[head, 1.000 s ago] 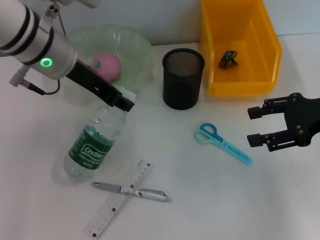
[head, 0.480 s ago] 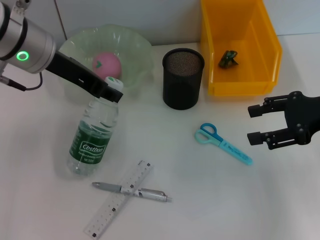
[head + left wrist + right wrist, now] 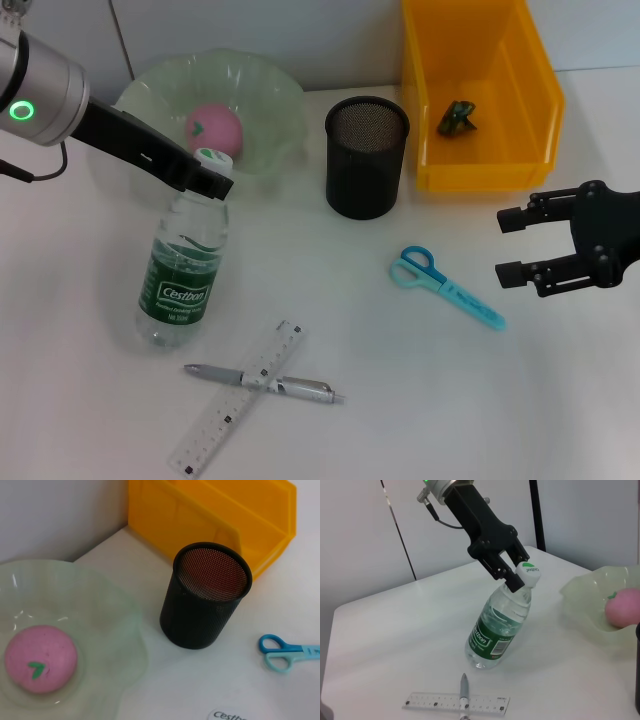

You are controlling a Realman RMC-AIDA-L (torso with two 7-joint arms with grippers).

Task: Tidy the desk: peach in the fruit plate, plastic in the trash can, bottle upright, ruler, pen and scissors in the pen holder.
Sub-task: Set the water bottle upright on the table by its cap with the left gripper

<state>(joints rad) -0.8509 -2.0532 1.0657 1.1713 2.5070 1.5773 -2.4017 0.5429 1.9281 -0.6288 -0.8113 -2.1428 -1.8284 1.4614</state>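
Observation:
My left gripper (image 3: 207,181) is shut on the neck of the clear water bottle (image 3: 184,272) with a green label, just under its white cap. The bottle leans, base on the table, as the right wrist view (image 3: 499,626) shows. The pink peach (image 3: 213,128) lies in the pale green fruit plate (image 3: 272,97). The blue scissors (image 3: 445,287) lie right of the black mesh pen holder (image 3: 366,157). The ruler (image 3: 240,395) and pen (image 3: 265,381) lie crossed at the front. A green plastic piece (image 3: 458,117) lies in the yellow bin (image 3: 480,172). My right gripper (image 3: 505,248) is open and empty, right of the scissors.
The left wrist view shows the peach (image 3: 40,658), the plate (image 3: 105,610), the pen holder (image 3: 205,602), the bin (image 3: 200,515) and the scissors' handles (image 3: 275,652). The plate and pen holder stand close behind the bottle.
My left gripper has moved left and back with the bottle's neck. The bottle has swung from lying slanted to standing steeper. The right arm has not moved.

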